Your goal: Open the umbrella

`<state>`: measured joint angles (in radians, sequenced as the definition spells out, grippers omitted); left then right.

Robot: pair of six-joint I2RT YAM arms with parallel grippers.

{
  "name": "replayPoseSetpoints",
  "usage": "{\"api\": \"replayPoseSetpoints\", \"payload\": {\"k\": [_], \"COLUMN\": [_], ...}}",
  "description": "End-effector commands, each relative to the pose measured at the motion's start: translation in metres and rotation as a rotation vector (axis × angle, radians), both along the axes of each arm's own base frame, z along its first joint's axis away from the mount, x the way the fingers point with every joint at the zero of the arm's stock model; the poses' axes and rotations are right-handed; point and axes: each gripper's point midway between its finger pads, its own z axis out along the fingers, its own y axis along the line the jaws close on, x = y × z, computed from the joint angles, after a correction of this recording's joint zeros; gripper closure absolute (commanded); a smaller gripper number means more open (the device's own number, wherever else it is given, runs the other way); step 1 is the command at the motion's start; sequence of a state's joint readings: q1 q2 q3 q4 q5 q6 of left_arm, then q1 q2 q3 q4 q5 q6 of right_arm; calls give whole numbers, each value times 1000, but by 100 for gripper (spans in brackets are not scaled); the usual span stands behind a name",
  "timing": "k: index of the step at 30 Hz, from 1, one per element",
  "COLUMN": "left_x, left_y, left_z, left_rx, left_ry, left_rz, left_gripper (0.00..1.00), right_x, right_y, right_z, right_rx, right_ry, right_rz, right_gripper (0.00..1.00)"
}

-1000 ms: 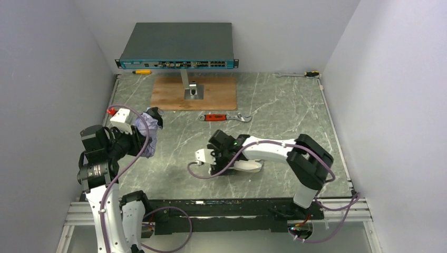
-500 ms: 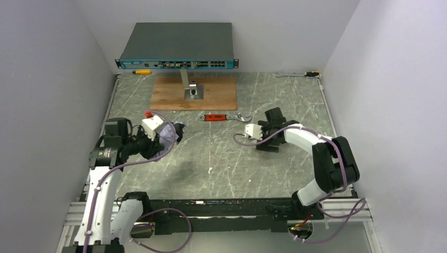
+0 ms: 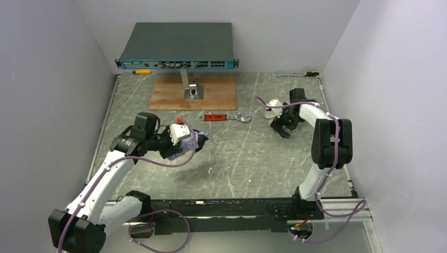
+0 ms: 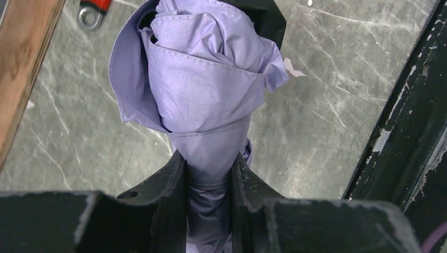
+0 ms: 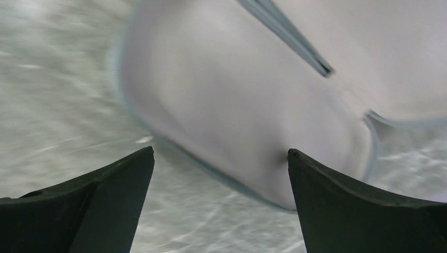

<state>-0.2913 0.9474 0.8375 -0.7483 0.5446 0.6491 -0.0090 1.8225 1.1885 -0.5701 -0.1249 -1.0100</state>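
The folded umbrella (image 4: 203,79) is a bundle of pale lilac fabric with a bit of black lining at its top. My left gripper (image 4: 208,158) is shut on its narrow lower part and holds it above the table. In the top view the left gripper (image 3: 185,143) is left of centre, with the umbrella (image 3: 201,138) pointing right. The shaft and knob handle are hidden. My right gripper (image 3: 283,128) is at the back right of the table, far from the umbrella. It is open and empty in the right wrist view (image 5: 220,153), with a blurred pale rounded surface beyond the fingers.
A red-handled wrench (image 3: 221,117) lies mid-table, between the two grippers. Behind it are a wooden board (image 3: 211,94) with a metal stand (image 3: 193,90) and a network switch (image 3: 178,45). A spanner (image 3: 298,75) lies at the back right corner and a yellow tool (image 3: 141,71) at the back left.
My left arm has swung right from the table's left edge toward the centre, carrying the umbrella. My right arm has moved from the front centre to the back right.
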Motion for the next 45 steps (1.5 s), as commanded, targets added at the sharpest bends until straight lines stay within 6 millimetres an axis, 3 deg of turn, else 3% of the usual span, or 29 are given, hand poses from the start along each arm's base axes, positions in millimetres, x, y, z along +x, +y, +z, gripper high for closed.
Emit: {"api": "replayPoseSetpoints", "payload": {"k": [1, 5, 9, 13, 18, 20, 22, 24, 27, 29, 31, 33, 36, 38, 41, 45], "left_x": [22, 24, 33, 33, 30, 32, 34, 34, 36, 35, 25, 14, -8, -22, -37, -50], "left_y": [-29, -45, -55, -66, -71, -70, -70, -70, -69, -71, -77, -83, -91, -94, -94, -94], "left_z": [40, 50, 81, 111, 115, 122, 128, 130, 135, 136, 139, 129, 126, 128, 135, 138], "left_rx": [-58, -4, 72, 112, 203, 211, 214, 224, 216, 186, 108, 51, -42, -100, -165, -194], "left_ry": [-201, -337, -639, -869, -990, -1024, -1063, -1085, -1123, -1105, -1013, -817, -586, -503, -443, -422], "left_rz": [-125, -231, -297, -359, -459, -446, -434, -439, -410, -407, -417, -433, -460, -477, -491, -538], "left_gripper": [100, 100, 100, 100, 100, 100, 100, 100, 100, 100, 100, 100, 100, 100, 100, 100], "right_x": [-41, -58, -74, -96, -127, -140, -148, -154, -160, -157, -151, -144, -134, -130, -146, -180], "right_y": [62, 104, 139, 186, 237, 249, 258, 264, 271, 274, 272, 266, 247, 236, 224, 230], "right_z": [42, 87, 133, 172, 222, 236, 244, 250, 249, 249, 259, 271, 281, 299, 317, 331], "right_rx": [277, 490, 673, 797, 927, 974, 1012, 1055, 1098, 1087, 1084, 1061, 960, 926, 885, 884], "right_ry": [103, 151, 155, 223, 270, 290, 304, 340, 404, 350, 227, 58, -264, -473, -660, -729], "right_rz": [10, -11, -21, 28, 127, 148, 165, 151, 105, 113, 153, 233, 351, 388, 494, 697], "right_gripper": [0, 0, 0, 0, 1, 4, 14, 22, 23, 25, 24, 23, 19, 25, 28, 33]}}
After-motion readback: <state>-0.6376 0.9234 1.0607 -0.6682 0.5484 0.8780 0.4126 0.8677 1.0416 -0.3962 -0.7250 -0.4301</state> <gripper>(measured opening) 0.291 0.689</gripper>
